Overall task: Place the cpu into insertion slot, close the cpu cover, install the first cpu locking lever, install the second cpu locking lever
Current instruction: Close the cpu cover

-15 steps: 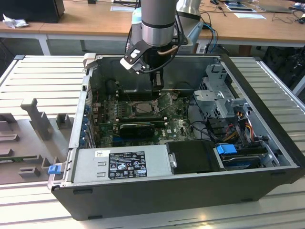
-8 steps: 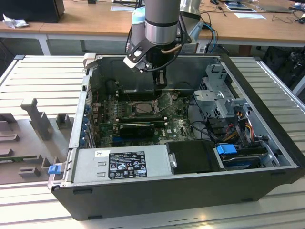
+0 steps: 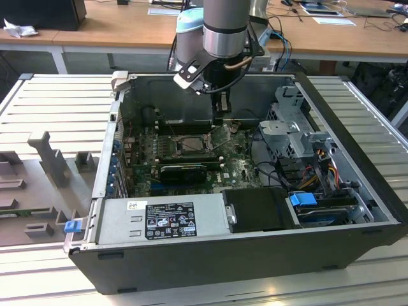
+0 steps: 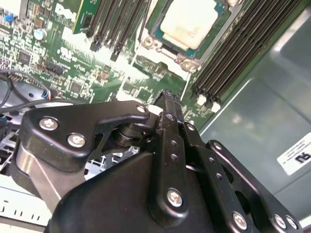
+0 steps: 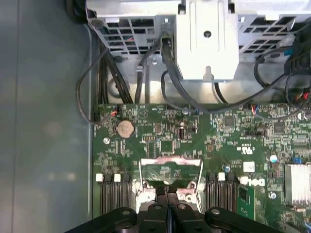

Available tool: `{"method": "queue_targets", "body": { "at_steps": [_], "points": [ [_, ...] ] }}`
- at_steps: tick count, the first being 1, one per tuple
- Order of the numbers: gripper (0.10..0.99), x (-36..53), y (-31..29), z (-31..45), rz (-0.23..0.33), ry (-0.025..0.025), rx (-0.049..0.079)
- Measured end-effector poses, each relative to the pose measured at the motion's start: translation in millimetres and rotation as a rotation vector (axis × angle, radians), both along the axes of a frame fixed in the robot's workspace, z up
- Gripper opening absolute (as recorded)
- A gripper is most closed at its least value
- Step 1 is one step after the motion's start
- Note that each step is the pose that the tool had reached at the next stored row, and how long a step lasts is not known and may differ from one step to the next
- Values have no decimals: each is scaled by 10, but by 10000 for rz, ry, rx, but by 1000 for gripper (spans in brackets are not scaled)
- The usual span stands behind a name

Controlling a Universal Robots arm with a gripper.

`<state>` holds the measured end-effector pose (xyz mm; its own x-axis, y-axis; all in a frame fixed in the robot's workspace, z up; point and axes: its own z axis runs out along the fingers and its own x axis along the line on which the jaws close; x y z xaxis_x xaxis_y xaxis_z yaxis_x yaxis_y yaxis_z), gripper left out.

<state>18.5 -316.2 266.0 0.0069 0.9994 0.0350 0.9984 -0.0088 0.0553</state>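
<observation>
Two banks of memory slots (image 4: 228,63) flank the insertion slot (image 4: 154,40), cpu (image 4: 187,22) already seated in it. The cpu cover (image 5: 170,161) stands tilted up, not shut. My claw (image 5: 166,188) is squeezed narrow, fingers together, tips right at the cover's edge, gripping nothing I can see.

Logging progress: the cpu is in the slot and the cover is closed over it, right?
No. The cpu is in the slot, but the cover is not closed: the exterior view shows it tilted up at the slot's edge.
</observation>
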Motion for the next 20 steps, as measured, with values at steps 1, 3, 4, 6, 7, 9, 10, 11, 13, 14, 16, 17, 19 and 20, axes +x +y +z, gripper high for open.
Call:
{"method": "queue_targets", "body": {
  "at_steps": [1, 3, 4, 6, 7, 9, 10, 11, 13, 14, 16, 17, 19, 20],
  "points": [
    [106, 38, 1, 0, -2, 0, 0],
    [106, 70, 2, 0, -1, -1, 0],
    [106, 104, 2, 0, -1, -1, 1],
    [106, 149, 3, 0, -3, -1, 1],
    [106, 169, 3, 0, -2, 0, 1],
    [106, 266, 4, 0, -1, 0, 0],
    [106, 315, 3, 0, -2, 0, -1],
    [106, 343, 3, 0, -2, 1, 0],
    [106, 426, 4, -4, -1, 6, 2],
    [106, 453, 4, -15, -2, 17, 2],
    [106, 464, -1, -65, -1, 32, 0],
    [106, 464, -12, -109, -3, 35, 1],
    [106, 465, -26, -181, -2, 37, -3],
    [106, 466, -32, -195, 0, 39, -1]
  ]
}}
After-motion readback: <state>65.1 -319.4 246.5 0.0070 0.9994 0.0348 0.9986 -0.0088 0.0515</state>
